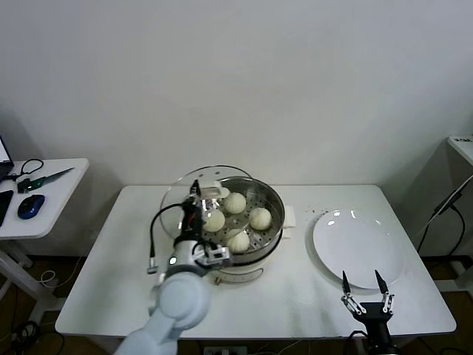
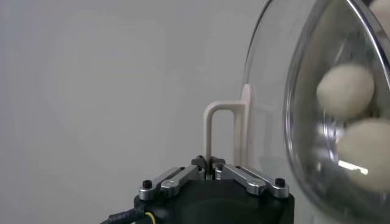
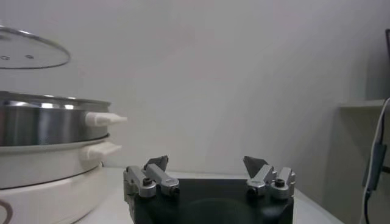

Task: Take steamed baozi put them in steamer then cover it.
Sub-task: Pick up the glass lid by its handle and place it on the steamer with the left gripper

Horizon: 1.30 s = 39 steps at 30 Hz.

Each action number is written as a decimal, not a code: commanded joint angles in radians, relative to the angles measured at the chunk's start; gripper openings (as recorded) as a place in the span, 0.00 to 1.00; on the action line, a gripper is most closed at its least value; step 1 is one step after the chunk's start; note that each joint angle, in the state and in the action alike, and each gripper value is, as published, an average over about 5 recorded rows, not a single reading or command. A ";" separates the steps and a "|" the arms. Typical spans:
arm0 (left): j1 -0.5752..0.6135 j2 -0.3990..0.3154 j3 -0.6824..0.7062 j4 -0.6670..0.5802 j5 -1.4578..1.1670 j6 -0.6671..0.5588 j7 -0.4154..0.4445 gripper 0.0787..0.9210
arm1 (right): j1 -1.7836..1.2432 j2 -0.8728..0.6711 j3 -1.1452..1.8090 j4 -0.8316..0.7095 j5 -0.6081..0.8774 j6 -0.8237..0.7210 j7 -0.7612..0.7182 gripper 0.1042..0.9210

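Above steamer (image 1: 251,222), left gripper (image 1: 200,194) holds glass cover (image 1: 185,200) tilted, jaws pinching its white handle (image 2: 218,137). Cover hangs over steamer's left rim, not seated. Four baozi (image 1: 235,203) sit inside steel basket on perforated floor. White plate (image 1: 358,248) on surface beside steamer, bare. Right gripper (image 1: 366,296) parked near surface's front edge by plate, jaws spread, holding nothing. Judgement: cover coming off; left to do: set cover aside, release, take out baozi.
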 commanded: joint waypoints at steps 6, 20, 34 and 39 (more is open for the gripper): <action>-0.083 -0.211 0.175 0.163 0.128 0.042 0.001 0.07 | -0.006 -0.001 0.005 -0.005 0.014 0.024 0.004 0.88; -0.056 -0.152 0.128 0.221 0.097 -0.004 -0.085 0.07 | -0.012 0.014 0.012 0.000 0.015 0.041 0.007 0.88; -0.041 -0.126 0.086 0.273 0.113 -0.033 -0.124 0.07 | -0.026 0.015 0.019 0.007 0.026 0.050 0.005 0.88; -0.034 -0.126 0.083 0.275 0.107 -0.034 -0.127 0.07 | -0.026 0.019 0.018 0.010 0.026 0.050 0.003 0.88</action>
